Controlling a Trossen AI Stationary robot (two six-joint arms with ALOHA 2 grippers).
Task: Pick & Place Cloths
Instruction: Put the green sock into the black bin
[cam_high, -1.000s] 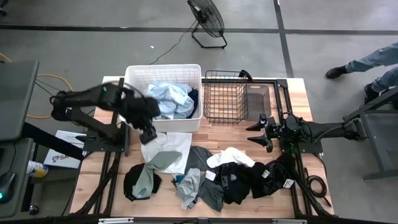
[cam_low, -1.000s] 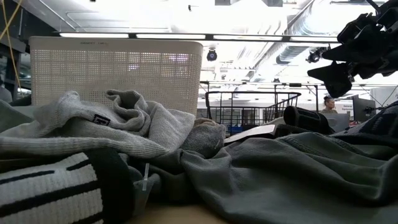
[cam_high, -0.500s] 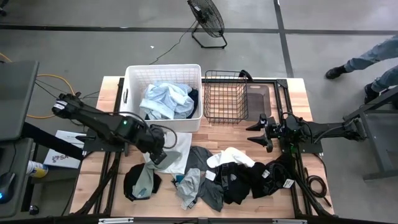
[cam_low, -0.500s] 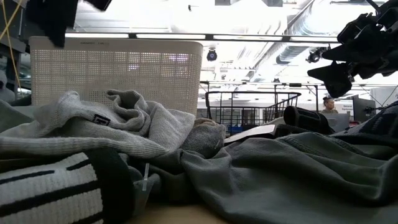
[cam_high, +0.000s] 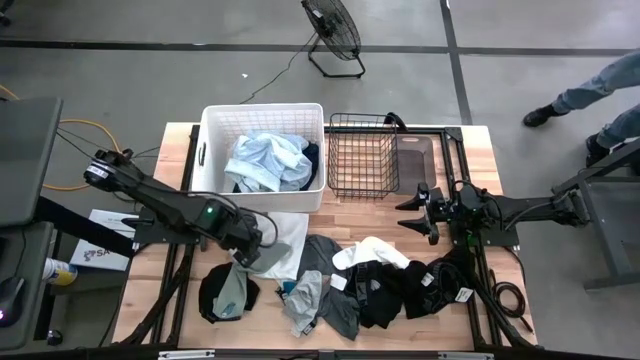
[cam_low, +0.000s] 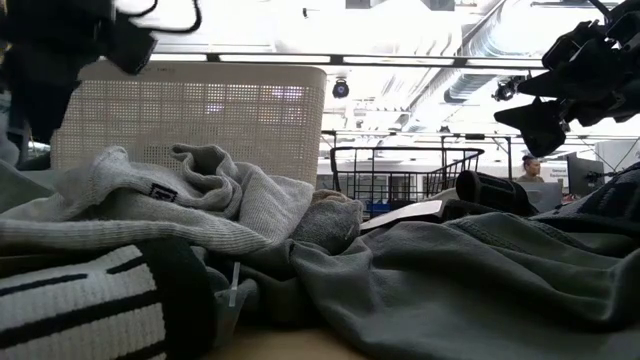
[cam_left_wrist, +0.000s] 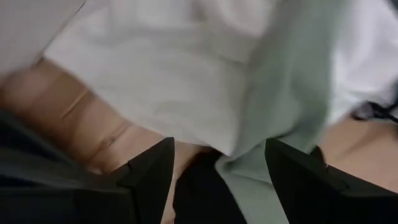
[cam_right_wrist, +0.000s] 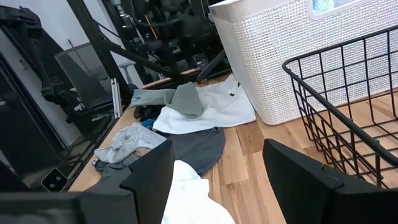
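Cloths lie loose along the table's near half: a white cloth with a pale green cloth on it, then black, grey and dark ones toward the right. Light blue cloth lies in part of the white tub. My left gripper hovers open just above the white and pale green cloths; in its wrist view the green cloth runs down between the open fingers of the left gripper. My right gripper waits open at the table's right, above the boards.
The white plastic tub and the black wire basket stand side by side at the far edge. Bare wood shows between them and the cloths. A floor fan and a person's legs are beyond the table.
My left gripper has moved from beside the tub's near left corner toward the table's near edge and come down over the white and pale green cloths, staying open. No cloth has moved.
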